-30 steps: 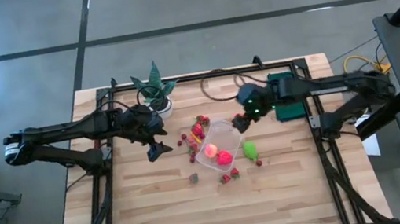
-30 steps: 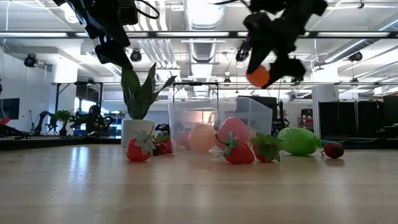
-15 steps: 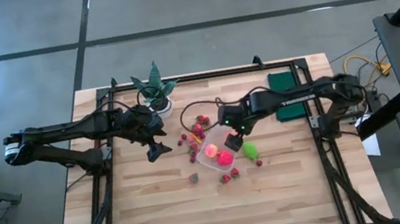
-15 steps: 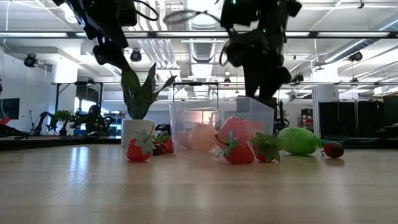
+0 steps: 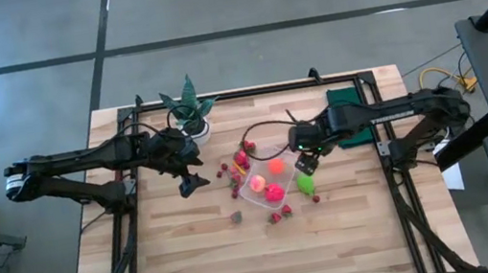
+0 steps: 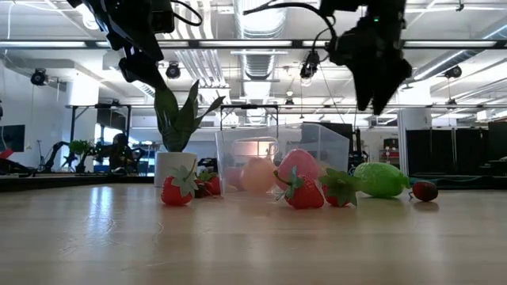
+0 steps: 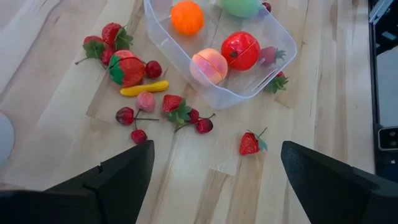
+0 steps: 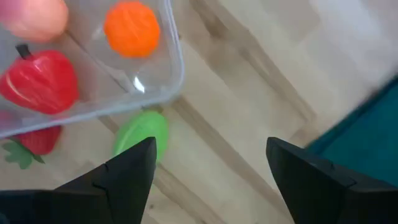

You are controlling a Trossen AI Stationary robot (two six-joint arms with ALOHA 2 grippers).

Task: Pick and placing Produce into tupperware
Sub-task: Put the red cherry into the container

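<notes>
Above the tupperware (image 5: 267, 179) hovers the right claw (image 5: 306, 162), fingers spread.

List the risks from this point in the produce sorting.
1. The right end effector, open and empty, hangs close to the clear tub's rim; a low move toward the green piece beside it might shove the tub.
2. Cherries and strawberries lie tightly clustered left of the tub, so the left end effector may nudge neighbours or pinch two at once.
</notes>
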